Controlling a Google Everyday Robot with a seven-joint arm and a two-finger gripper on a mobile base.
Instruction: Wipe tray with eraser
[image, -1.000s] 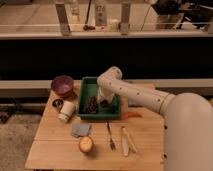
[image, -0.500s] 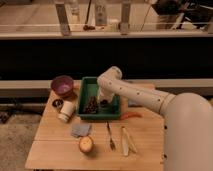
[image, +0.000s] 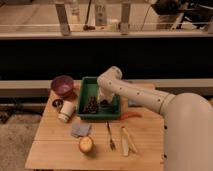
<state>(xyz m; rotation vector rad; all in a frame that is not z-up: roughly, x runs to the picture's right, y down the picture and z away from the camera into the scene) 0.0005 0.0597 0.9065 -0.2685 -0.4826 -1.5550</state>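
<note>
Camera view: my pincer (image: 105, 101) is down inside the green plastic tray (image: 86, 86) over the dark eraser (image: 105, 104), beside a speckled brown heap (image: 91, 106); its grip I cannot tell.

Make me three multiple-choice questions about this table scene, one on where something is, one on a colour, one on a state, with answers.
1. Where is the gripper?
A. down inside the tray
B. over the bowl
C. above the fork

2. What colour is the bowl?
A. green
B. purple
C. white

3. How does the white cup stand?
A. tipped on its side
B. upside down in the tray
C. upright on the table

Answers:
1 A, the arm reaches down into the green tray, beside the brown heap.
2 B, it is purple, left of the tray.
3 A, its open mouth faces sideways.
</note>
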